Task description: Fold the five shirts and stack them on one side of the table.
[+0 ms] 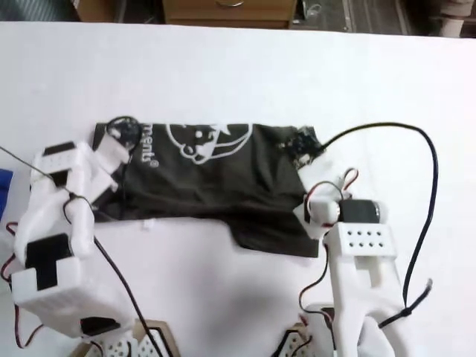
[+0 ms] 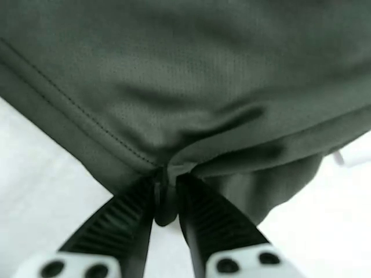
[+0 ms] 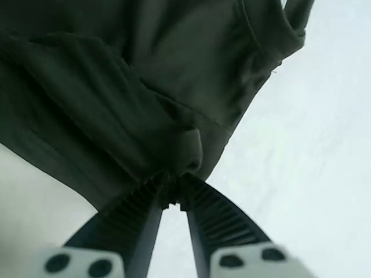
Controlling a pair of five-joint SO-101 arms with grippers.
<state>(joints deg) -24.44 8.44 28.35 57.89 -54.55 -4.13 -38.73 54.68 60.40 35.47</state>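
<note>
A dark shirt [image 1: 216, 182] with a white print lies spread across the middle of the white table [image 1: 238, 67], partly folded lengthwise. My left gripper [image 1: 111, 149] sits at the shirt's left end, shut on a pinch of its hemmed edge [image 2: 165, 174]. At the shirt's right end, my right gripper [image 1: 309, 160] is shut on a bunched fold of the fabric [image 3: 179, 156]. The dark cloth [image 2: 185, 87] rises in folds above the left gripper [image 2: 166, 197], and the cloth [image 3: 116, 87] does the same above the right gripper [image 3: 172, 194].
The white tabletop stretches wide behind the shirt and in front of it between the two arms. A black cable [image 1: 428, 193] loops beside the right arm. Wooden furniture [image 1: 230, 11] stands beyond the far edge. A blue thing [image 1: 4, 190] shows at the left edge.
</note>
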